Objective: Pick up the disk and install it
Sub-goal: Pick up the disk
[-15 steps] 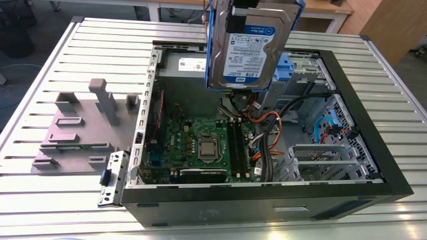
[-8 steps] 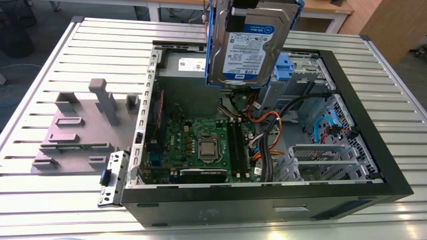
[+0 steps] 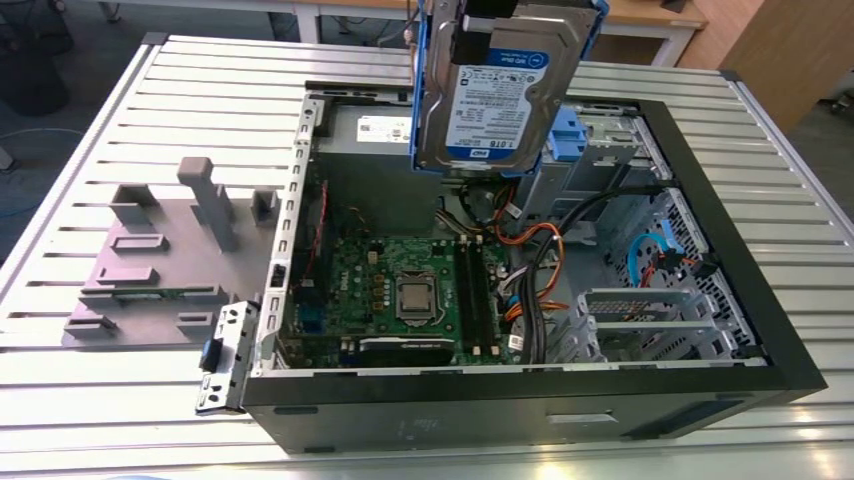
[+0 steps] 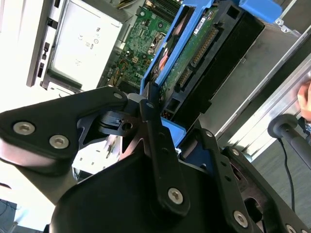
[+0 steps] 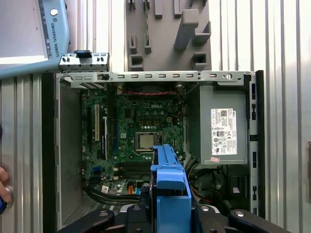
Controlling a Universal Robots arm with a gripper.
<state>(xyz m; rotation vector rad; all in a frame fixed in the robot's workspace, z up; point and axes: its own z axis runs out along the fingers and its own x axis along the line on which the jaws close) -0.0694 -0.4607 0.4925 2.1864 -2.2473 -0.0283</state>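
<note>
The disk (image 3: pixel 497 90), silver with a blue-and-white label and blue rails, hangs on edge above the open computer case (image 3: pixel 534 405). It is over the back of the case, near the drive bay (image 3: pixel 603 150). My gripper (image 3: pixel 497 10) is shut on its upper end. In the second wrist view the black fingers (image 4: pixel 151 109) clamp the blue rail of the disk (image 4: pixel 204 53), whose circuit side shows. The first wrist view looks down past the disk's blue rail (image 5: pixel 170 187) and the gripper (image 5: pixel 167 216) into the case.
Inside the case lie the green motherboard (image 3: pixel 400 290), a grey power supply box (image 5: pixel 223 126) and cable bundles (image 3: pixel 534 260). A grey fixture (image 3: pixel 160 260) stands on the slatted table at the exterior view's left. A person's hand (image 4: pixel 305 99) is close by.
</note>
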